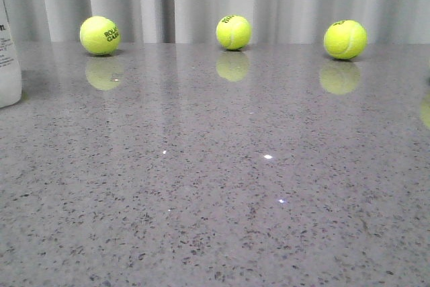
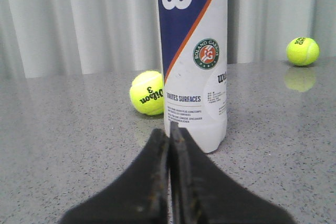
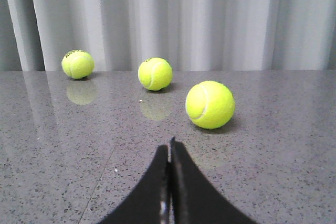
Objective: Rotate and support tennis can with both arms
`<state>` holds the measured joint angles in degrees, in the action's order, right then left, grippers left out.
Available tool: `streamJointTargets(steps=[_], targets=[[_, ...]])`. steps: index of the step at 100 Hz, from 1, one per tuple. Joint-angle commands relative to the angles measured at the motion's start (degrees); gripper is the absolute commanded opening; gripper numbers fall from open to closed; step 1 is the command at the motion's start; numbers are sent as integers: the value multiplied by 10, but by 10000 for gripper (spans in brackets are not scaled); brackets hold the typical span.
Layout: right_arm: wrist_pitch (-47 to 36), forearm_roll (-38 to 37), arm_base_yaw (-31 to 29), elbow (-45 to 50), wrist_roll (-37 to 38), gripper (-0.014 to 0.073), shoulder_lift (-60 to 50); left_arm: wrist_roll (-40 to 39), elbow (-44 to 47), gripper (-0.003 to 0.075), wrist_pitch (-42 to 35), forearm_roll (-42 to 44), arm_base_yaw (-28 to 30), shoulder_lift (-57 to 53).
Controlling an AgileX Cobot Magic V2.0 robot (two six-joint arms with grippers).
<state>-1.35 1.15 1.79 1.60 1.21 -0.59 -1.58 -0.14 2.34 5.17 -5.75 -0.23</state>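
The tennis can (image 2: 193,56) stands upright (light, slick, tippy); grip mid-label, at the closed left tool's (image 2: 169,132) twelve o'clock.

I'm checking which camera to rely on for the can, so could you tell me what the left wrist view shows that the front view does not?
Only the left wrist view shows the left gripper, closed and empty, pointing at the upright tennis can with its Wilson label readable, one tennis ball just behind it. Only the front view shows three tennis balls in a row, including the middle ball, and no gripper; the can is just a sliver at its left edge. Both show the speckled grey table and pale curtain.
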Motion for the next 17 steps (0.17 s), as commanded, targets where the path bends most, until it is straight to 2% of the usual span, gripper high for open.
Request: streamJointTargets(steps=[1,17], targets=[[-49,-1,-1,-12,0,-68,-12,-6,27,-21,-49,1,0,-22],[-49,-1,-1,-12,0,-68,-12,-6,27,-21,-49,1,0,-22]])
